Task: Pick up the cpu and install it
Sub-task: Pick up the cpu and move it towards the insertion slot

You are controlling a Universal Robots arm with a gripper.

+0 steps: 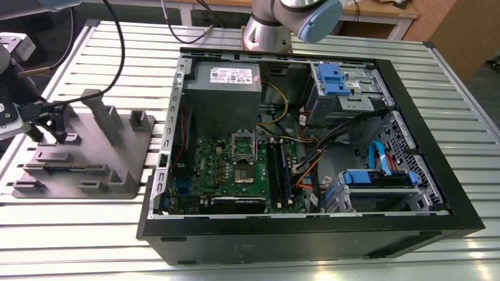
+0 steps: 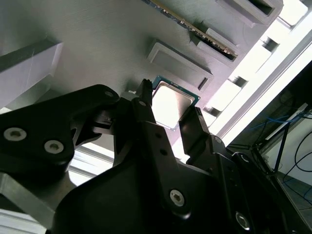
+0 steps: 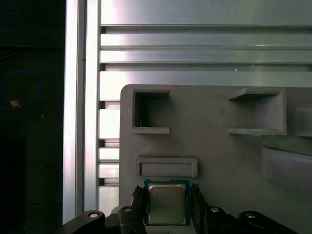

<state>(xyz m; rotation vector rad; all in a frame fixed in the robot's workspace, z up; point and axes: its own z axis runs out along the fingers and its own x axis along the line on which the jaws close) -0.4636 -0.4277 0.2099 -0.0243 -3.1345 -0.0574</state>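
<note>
One thin, stiff, light cpu (image 3: 166,204) lies flat on the grey holder (image 3: 214,161), at the exterior view's left, well apart from the computer case (image 1: 297,240). The gripper (image 3: 167,192) straddles it; it is clamped. Probably fragile underneath, so take it by opposite side edges

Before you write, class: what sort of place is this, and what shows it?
Likely a robotics lab bench for computer assembly: an open computer case with a green motherboard lies on a slatted metal table, beside a grey fixture where the tool is at the cpu.
</note>
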